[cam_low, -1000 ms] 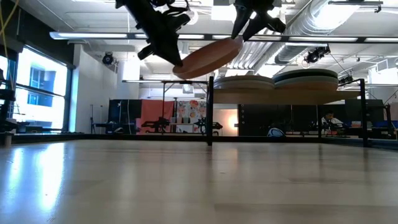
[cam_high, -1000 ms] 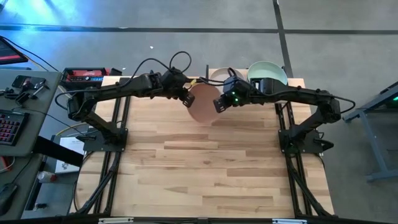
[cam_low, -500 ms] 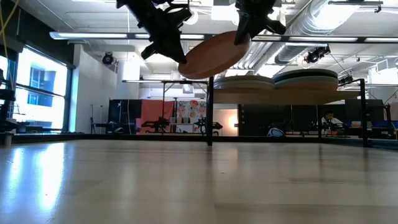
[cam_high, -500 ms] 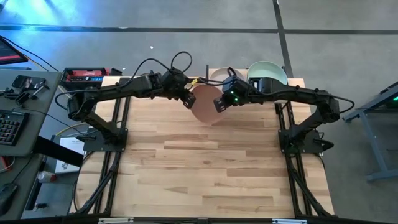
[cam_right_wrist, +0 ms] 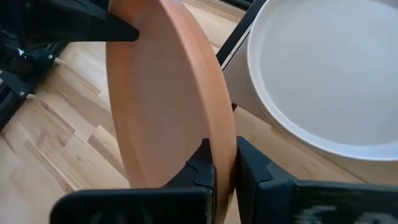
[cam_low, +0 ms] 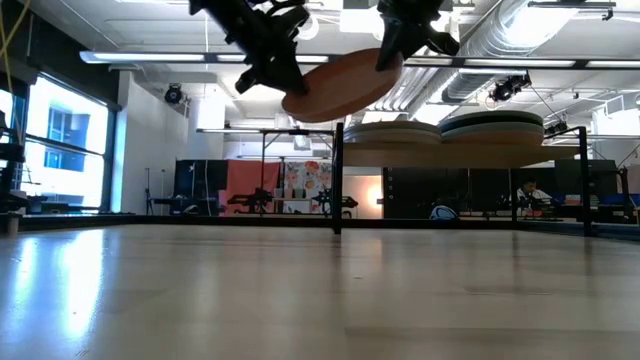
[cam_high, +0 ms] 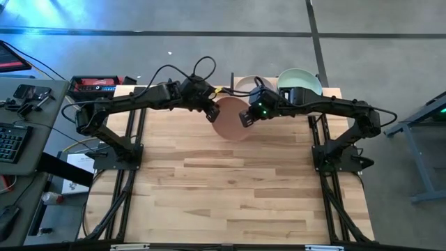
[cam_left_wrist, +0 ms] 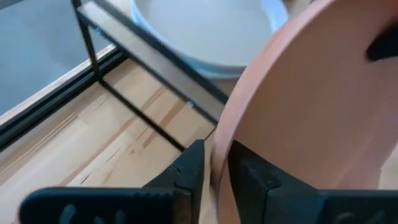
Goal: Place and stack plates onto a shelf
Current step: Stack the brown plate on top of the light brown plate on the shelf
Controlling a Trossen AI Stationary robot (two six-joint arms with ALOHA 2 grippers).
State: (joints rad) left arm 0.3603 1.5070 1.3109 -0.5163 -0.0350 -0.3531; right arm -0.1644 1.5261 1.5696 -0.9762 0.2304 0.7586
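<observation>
- High view: the peach plate [cam_high: 231, 118] hangs above the table's far edge between the left gripper [cam_high: 210, 111] and right gripper [cam_high: 245, 116], just before the shelf [cam_high: 333, 92].
- Low view: plate tilted, raised beside the stacked plates [cam_low: 392, 133].
- Left wrist view: fingers [cam_left_wrist: 191, 167] straddle the rim with a gap showing.
- Right wrist view: fingers [cam_right_wrist: 205, 165] clamped on the rim.
</observation>
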